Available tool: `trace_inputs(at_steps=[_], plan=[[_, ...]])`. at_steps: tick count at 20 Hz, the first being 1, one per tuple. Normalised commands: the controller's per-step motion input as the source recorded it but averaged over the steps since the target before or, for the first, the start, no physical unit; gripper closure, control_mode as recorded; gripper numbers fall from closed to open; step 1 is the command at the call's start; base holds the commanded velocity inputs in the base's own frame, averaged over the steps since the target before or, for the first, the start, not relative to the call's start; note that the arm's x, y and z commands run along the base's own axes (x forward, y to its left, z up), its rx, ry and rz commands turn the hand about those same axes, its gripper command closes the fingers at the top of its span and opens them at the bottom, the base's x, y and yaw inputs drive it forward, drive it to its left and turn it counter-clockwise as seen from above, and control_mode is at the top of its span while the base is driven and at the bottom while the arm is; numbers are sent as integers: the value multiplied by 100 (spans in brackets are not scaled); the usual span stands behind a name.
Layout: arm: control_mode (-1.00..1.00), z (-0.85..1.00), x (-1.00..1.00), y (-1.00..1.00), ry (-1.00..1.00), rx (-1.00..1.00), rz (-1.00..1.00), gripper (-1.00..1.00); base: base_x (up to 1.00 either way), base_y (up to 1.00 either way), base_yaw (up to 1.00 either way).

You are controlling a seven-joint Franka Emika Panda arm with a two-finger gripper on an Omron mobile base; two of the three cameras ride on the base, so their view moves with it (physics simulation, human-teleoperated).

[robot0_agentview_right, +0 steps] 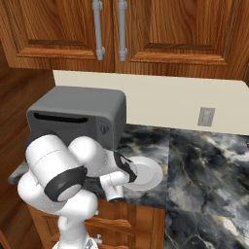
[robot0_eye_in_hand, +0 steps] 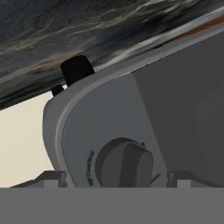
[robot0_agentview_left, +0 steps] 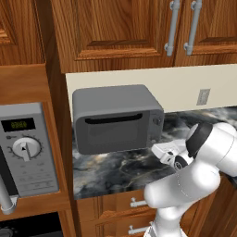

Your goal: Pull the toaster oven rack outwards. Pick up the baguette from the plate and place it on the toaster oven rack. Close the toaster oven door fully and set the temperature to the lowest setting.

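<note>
Toaster oven [robot0_agentview_left: 115, 118] door [robot0_agentview_left: 113, 129] shut; gripper [robot0_eye_in_hand: 116, 183] at its knob [robot0_eye_in_hand: 124, 164], fingers spread either side; plate [robot0_agentview_right: 146, 174] beside oven.

Grey toaster oven [robot0_agentview_left: 115, 118] stands on the marbled surface [robot0_agentview_left: 111, 169], its door [robot0_agentview_left: 113, 130] shut; white plate [robot0_agentview_right: 146, 174] just beside it

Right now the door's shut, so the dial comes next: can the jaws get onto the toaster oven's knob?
Probably yes: in the hand view the knob sits straight ahead between the gripper's spread jaws, with nothing between them.
</note>
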Motion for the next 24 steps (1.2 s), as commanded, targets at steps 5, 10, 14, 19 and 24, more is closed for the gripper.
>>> trace_inputs(at_steps=[5, 10, 14, 19, 24], plan=[[-100, -9, 0, 16, 5, 0, -6, -100, 0, 0, 0], [-100, -17, 0, 36, 1, 0, -11, -100, 0, 0, 0], [-100, -26, 0, 39, 0, 0, -17, -100, 0, 0, 0], [-100, -13, 0, 26, 5, 0, -17, -100, 0, 0, 0], [-100, -14, 0, 56, 8, -1, -18, -100, 0, 0, 0]])
